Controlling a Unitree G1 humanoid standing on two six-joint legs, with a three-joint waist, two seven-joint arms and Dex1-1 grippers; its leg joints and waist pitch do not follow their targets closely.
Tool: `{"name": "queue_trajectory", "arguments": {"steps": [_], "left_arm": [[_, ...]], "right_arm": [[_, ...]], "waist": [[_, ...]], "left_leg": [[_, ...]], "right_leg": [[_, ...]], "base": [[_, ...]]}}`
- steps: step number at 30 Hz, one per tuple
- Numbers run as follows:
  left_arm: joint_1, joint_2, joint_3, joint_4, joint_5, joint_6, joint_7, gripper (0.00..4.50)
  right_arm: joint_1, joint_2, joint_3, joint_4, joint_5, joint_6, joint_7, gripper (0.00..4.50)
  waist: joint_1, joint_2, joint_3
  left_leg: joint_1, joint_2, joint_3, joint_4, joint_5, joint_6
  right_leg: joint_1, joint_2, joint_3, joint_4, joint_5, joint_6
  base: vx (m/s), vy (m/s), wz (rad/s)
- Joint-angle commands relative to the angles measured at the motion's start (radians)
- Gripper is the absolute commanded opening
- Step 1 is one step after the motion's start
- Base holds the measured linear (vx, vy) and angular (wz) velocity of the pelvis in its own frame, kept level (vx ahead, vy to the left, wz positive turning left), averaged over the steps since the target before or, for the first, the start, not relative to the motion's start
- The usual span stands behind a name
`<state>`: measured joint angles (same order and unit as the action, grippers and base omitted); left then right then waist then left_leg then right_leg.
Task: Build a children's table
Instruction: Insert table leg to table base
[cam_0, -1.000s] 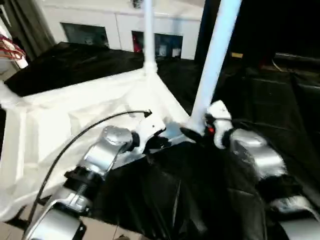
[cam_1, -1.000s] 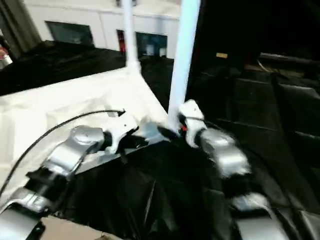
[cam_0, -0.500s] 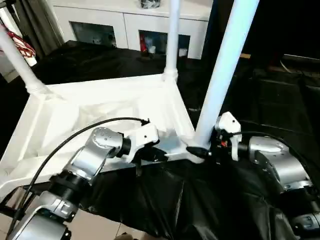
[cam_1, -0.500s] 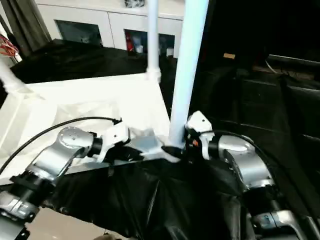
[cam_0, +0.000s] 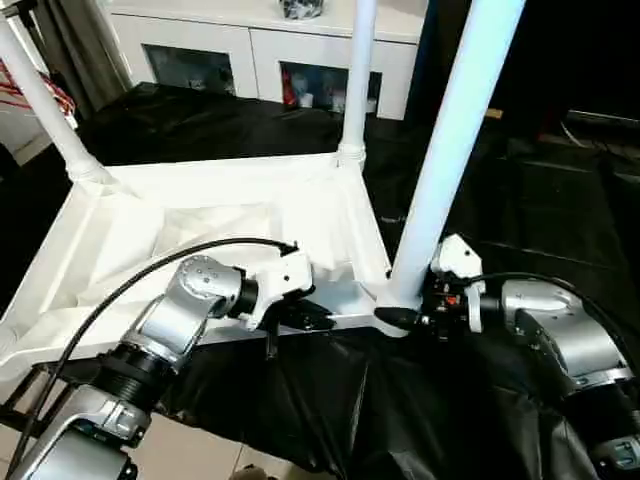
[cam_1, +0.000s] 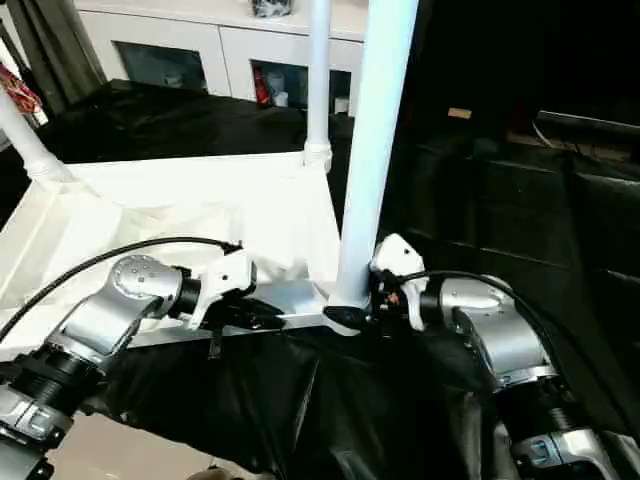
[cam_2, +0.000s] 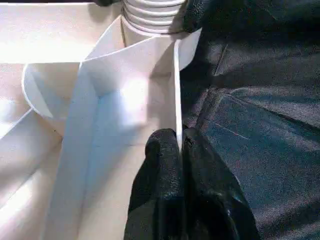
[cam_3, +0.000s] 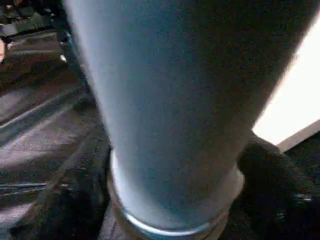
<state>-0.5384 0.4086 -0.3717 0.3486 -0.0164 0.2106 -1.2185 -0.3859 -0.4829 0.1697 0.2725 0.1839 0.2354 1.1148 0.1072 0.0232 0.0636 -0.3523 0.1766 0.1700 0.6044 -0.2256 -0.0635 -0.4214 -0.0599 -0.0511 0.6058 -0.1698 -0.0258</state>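
White tabletop (cam_0: 200, 230) lies upside down on black sheeting (cam_0: 430, 420), three legs (cam_0: 455, 140) standing; your left gripper (cam_2: 179, 150) pinches its rim, your right gripper (cam_0: 400, 318) straddles the nearest leg's base.

One white tabletop (cam_0: 200, 225) lies upside down across the middle and left of the frame. Three white legs stand up from its corners: one at upper left (cam_0: 40, 100), one at top centre (cam_0: 357, 80), one nearest, right of centre (cam_0: 450, 150). Two end effectors show low in the frame, left (cam_0: 310, 318) and right (cam_0: 405, 315). One white cabinet (cam_0: 250, 50) with two glass doors runs along the top.
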Motion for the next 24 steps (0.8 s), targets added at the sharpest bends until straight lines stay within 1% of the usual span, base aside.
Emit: {"name": "queue_trajectory", "arguments": {"steps": [1, 2, 6, 8, 10, 11, 12, 13, 14, 15, 16, 17, 18, 19, 20, 21, 22, 23, 24], "left_arm": [[-0.003, -0.007, -0.007, -0.035, -0.020, -0.035, -0.022, 0.00], [-0.003, -0.007, -0.007, -0.034, -0.019, -0.035, -0.022, 0.00], [0.000, -0.005, -0.007, -0.037, -0.018, -0.031, -0.020, 0.00], [0.001, -0.006, -0.005, -0.036, -0.018, -0.028, -0.016, 0.00], [0.000, -0.014, 0.004, -0.027, -0.016, -0.022, 0.008, 0.00], [-0.003, -0.023, 0.011, -0.019, -0.014, -0.011, 0.028, 0.00], [-0.022, -0.053, 0.030, 0.015, -0.001, 0.004, 0.099, 0.00], [-0.022, -0.053, 0.030, 0.015, -0.001, 0.004, 0.099, 0.00], [-0.041, -0.078, 0.041, 0.048, 0.014, 0.012, 0.160, 0.00], [-0.064, -0.105, 0.050, 0.085, 0.037, 0.020, 0.231, 0.00], [-0.075, -0.119, 0.053, 0.102, 0.045, 0.028, 0.263, 0.00], [-0.081, -0.127, 0.055, 0.112, 0.050, 0.034, 0.283, 0.00], [-0.093, -0.141, 0.059, 0.128, 0.059, 0.044, 0.315, 0.00], [-0.112, -0.172, 0.065, 0.156, 0.068, 0.060, 0.372, 0.00], [-0.144, -0.239, 0.078, 0.198, 0.073, 0.088, 0.464, 0.00], [-0.155, -0.267, 0.079, 0.213, 0.078, 0.094, 0.502, 0.00], [-0.162, -0.284, 0.078, 0.222, 0.082, 0.094, 0.527, 0.00], [-0.162, -0.284, 0.078, 0.222, 0.082, 0.094, 0.527, 0.00], [-0.167, -0.322, 0.066, 0.238, 0.089, 0.082, 0.548, 0.00]], "right_arm": [[0.006, 0.001, 0.011, -0.023, -0.003, -0.008, -0.008, 3.04], [0.007, 0.002, 0.012, -0.023, -0.003, -0.010, -0.008, 2.95], [0.011, 0.008, 0.012, -0.022, -0.001, -0.005, -0.006, 2.84], [0.015, 0.012, 0.012, -0.020, 0.000, -0.006, -0.008, 2.77], [0.019, 0.029, 0.001, -0.007, 0.007, -0.004, -0.029, 2.76], [0.019, 0.043, -0.010, 0.005, 0.013, -0.001, -0.050, 2.75], [0.007, 0.085, -0.041, 0.054, 0.012, 0.001, -0.133, 2.75], [0.007, 0.085, -0.041, 0.054, 0.012, 0.001, -0.133, 2.75], [-0.007, 0.118, -0.061, 0.098, 0.005, -0.011, -0.199, 2.75], [-0.023, 0.153, -0.082, 0.147, 0.002, -0.032, -0.262, 2.75], [-0.033, 0.172, -0.093, 0.170, 0.003, -0.036, -0.294, 2.75], [-0.038, 0.183, -0.099, 0.184, 0.004, -0.038, -0.313, 2.75], [-0.048, 0.202, -0.110, 0.208, 0.005, -0.042, -0.346, 2.75], [-0.069, 0.235, -0.121, 0.254, -0.007, -0.050, -0.422, 2.75], [-0.115, 0.307, -0.143, 0.344, -0.023, -0.057, -0.574, 2.75], [-0.135, 0.336, -0.153, 0.381, -0.036, -0.064, -0.649, 2.75], [-0.149, 0.355, -0.159, 0.406, -0.045, -0.072, -0.699, 2.75], [-0.149, 0.355, -0.159, 0.406, -0.045, -0.072, -0.699, 2.75], [-0.175, 0.400, -0.169, 0.447, -0.046, -0.117, -0.744, 2.75]], "waist": [[0.000, -0.008, -0.078], [0.000, -0.007, -0.077], [0.000, -0.008, -0.076], [-0.001, -0.008, -0.076], [-0.001, -0.008, -0.075], [-0.001, -0.009, -0.076], [-0.003, -0.009, -0.077], [-0.003, -0.009, -0.077], [-0.006, -0.011, -0.074], [-0.010, -0.011, -0.075], [-0.011, -0.011, -0.074], [-0.014, -0.011, -0.075], [-0.015, -0.011, -0.076], [-0.018, -0.012, -0.075], [-0.020, -0.014, -0.077], [-0.023, -0.013, -0.079], [-0.021, -0.013, -0.080], [-0.024, -0.012, -0.076], [-0.022, -0.012, -0.079]], "left_leg": [[-0.004, 0.048, -0.009, -0.059, -0.016, 0.099], [-0.004, 0.048, -0.009, -0.059, -0.021, 0.096], [-0.003, 0.048, -0.010, -0.060, -0.042, 0.084], [-0.004, 0.047, -0.010, -0.060, -0.043, 0.080], [-0.004, 0.047, -0.010, -0.061, -0.050, 0.077], [-0.003, 0.047, -0.010, -0.060, -0.045, 0.075], [-0.003, 0.046, -0.010, -0.060, -0.040, 0.072], [-0.003, 0.046, -0.010, -0.060, -0.040, 0.072], [-0.003, 0.042, -0.009, -0.061, -0.061, 0.058], [-0.001, 0.041, -0.009, -0.063, -0.067, 0.047], [0.000, 0.040, -0.009, -0.063, -0.074, 0.043], [-0.002, 0.038, -0.009, -0.062, -0.069, 0.038], [-0.004, 0.037, -0.011, -0.062, -0.062, 0.039], [-0.007, 0.035, -0.010, -0.061, -0.051, 0.039], [-0.007, 0.036, -0.008, -0.060, -0.043, 0.038], [-0.008, 0.033, -0.011, -0.061, -0.038, 0.032], [-0.006, 0.032, -0.011, -0.061, -0.034, 0.030], [-0.006, 0.030, -0.009, -0.061, -0.051, 0.030], [-0.008, 0.031, -0.009, -0.061, -0.055, 0.037]], "right_leg": [[0.073, -0.079, 0.045, -0.050, -0.079, -0.267], [0.072, -0.079, 0.045, -0.051, -0.090, -0.265], [0.071, -0.079, 0.046, -0.054, -0.131, -0.254], [0.071, -0.079, 0.046, -0.054, -0.135, -0.250], [0.071, -0.079, 0.046, -0.056, -0.146, -0.246], [0.070, -0.079, 0.046, -0.055, -0.146, -0.245], [0.070, -0.078, 0.046, -0.055, -0.144, -0.243], [0.070, -0.078, 0.046, -0.055, -0.144, -0.243], [0.071, -0.080, 0.045, -0.062, -0.187, -0.237], [0.068, -0.079, 0.044, -0.065, -0.210, -0.228], [0.067, -0.078, 0.045, -0.068, -0.223, -0.225], [0.070, -0.078, 0.045, -0.069, -0.225, -0.221], [0.072, -0.079, 0.045, -0.067, -0.220, -0.217], [0.072, -0.077, 0.044, -0.067, -0.211, -0.217], [0.073, -0.078, 0.046, -0.067, -0.205, -0.219], [0.074, -0.078, 0.043, -0.067, -0.209, -0.216], [0.075, -0.079, 0.042, -0.066, -0.211, -0.215], [0.070, -0.077, 0.042, -0.072, -0.234, -0.209], [0.074, -0.079, 0.043, -0.072, -0.236, -0.204]], "base": [[0.000, 0.000, 0.00], [0.000, 0.000, 0.00], [0.000, 0.000, 0.00], [0.000, 0.000, 0.00], [0.000, 0.000, 0.00], [0.000, 0.000, 0.00], [0.000, 0.000, 0.00], [0.000, 0.000, 0.00], [0.000, 0.000, 0.00], [0.000, 0.000, 0.00], [0.000, 0.000, 0.00], [0.000, 0.000, 0.00], [0.000, 0.000, 0.00], [0.000, 0.000, 0.00], [0.000, 0.000, 0.00], [0.000, 0.000, 0.00], [0.000, 0.000, 0.00], [0.000, 0.000, 0.00], [0.000, 0.000, 0.00]]}}
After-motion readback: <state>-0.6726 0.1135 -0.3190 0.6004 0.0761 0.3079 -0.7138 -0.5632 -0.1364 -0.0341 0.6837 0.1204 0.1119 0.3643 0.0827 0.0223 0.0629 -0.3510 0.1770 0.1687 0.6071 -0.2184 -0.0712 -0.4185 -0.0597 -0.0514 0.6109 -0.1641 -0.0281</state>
